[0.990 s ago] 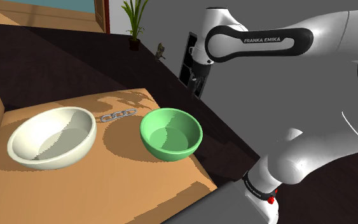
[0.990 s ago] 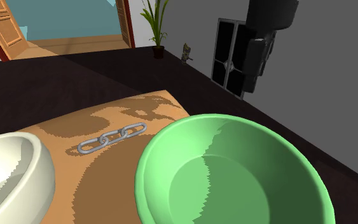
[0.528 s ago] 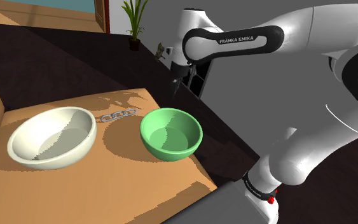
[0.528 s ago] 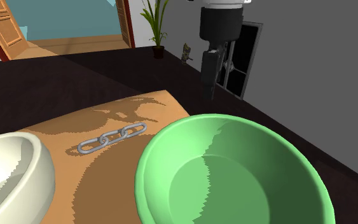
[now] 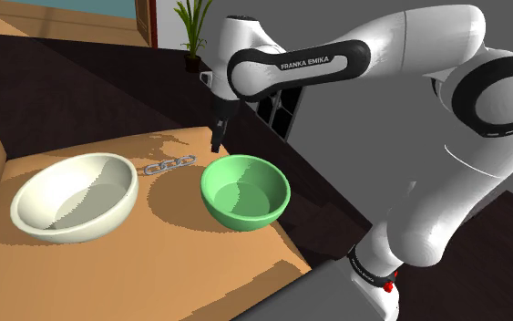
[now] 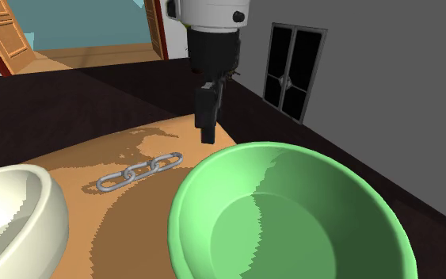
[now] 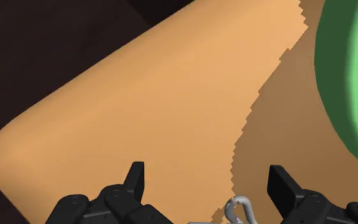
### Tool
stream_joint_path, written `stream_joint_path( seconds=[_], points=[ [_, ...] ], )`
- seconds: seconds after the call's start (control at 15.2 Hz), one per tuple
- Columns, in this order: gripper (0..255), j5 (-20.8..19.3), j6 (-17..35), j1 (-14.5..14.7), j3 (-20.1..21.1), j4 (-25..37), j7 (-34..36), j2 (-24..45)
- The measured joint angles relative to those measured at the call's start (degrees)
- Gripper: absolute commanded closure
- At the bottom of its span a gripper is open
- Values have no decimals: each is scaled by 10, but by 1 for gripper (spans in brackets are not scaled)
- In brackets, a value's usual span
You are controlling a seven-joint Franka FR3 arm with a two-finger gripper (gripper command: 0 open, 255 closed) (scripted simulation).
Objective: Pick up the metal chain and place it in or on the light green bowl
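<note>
A short grey metal chain [image 5: 169,165] [image 6: 139,171] lies flat on the tan tabletop [image 5: 154,264], between a cream bowl [image 5: 72,196] and the light green bowl [image 5: 245,191] [image 6: 237,238]. My black gripper [image 5: 215,146] [image 6: 207,136] hangs fingers-down a little above the table, just past the chain's end nearest the green bowl and beside that bowl's far rim. In the wrist view the gripper [image 7: 208,179] is open. One chain link [image 7: 241,210] shows low between the fingers, untouched, and the green bowl [image 7: 352,83] lies off to one side.
The cream bowl [image 6: 15,214] sits at the second exterior view's lower left. Beyond the table's far edge is dark floor, with a potted plant [image 5: 192,32] and a dark glass-door cabinet [image 6: 288,71]. The stand [image 5: 336,296] is at the shoulder view's lower right.
The arm has swung toward the shoulder view's left and come down, carrying the gripper from in front of the cabinet to just above the table by the chain. Chain and bowls have not moved.
</note>
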Motion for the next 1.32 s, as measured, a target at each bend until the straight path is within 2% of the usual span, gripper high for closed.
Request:
stream_joint_path(
  seconds=[0.46,0.59,1.06,1.32],
  points=[
    [0,-6,22,34,35,95,-51,96],
    [0,-9,29,42,42,106,-59,111],
    [0,-16,69,46,43,96,-58,140],
    [0,-17,74,47,43,93,-57,143]
  ],
)
